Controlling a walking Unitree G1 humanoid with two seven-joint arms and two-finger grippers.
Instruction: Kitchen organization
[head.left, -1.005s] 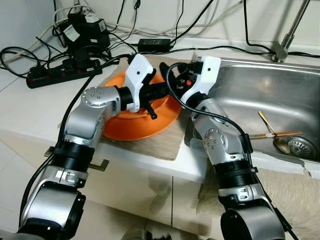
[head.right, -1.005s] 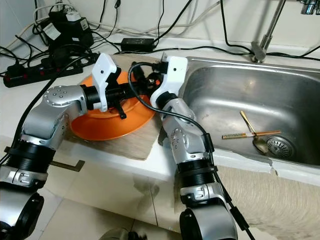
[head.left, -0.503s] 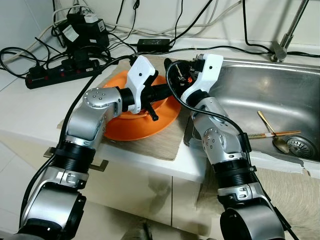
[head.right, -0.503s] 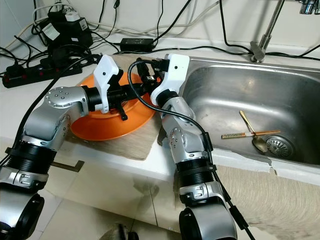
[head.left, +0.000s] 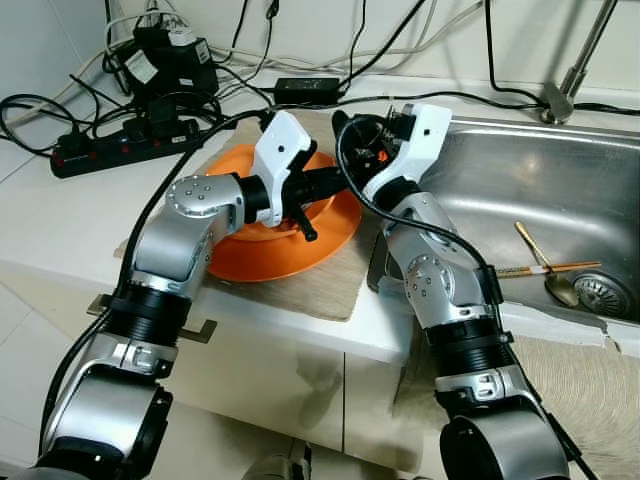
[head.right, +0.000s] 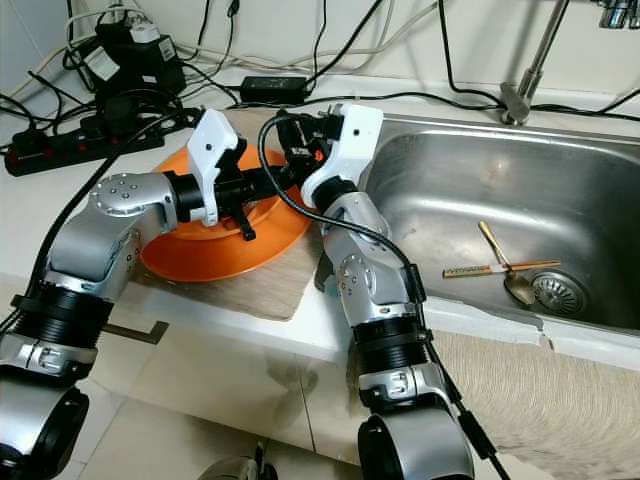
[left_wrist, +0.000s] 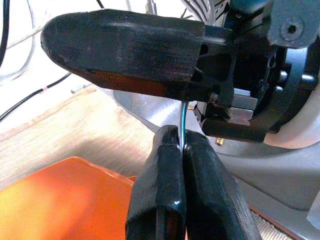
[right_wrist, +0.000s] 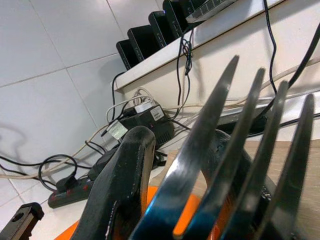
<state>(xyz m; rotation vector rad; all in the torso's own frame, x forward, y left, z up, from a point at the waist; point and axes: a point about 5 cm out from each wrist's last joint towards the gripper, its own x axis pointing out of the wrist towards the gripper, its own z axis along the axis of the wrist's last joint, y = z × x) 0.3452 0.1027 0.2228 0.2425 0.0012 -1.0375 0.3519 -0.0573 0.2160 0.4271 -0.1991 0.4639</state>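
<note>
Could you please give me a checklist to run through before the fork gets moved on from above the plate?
1. Left end effector grip: ok, shut on the thin metal fork handle.
2. Right end effector hold on the fork: cannot tell; the tines stand right before its wrist camera.
3. Round orange plate below both: ok, lying flat on the beige woven mat.
4. Stainless steel sink as a drop spot: ok, bare apart from a gold spoon and chopsticks near the drain.
5. Black looping cable by the wrists: cannot tell whether it snags.
</note>
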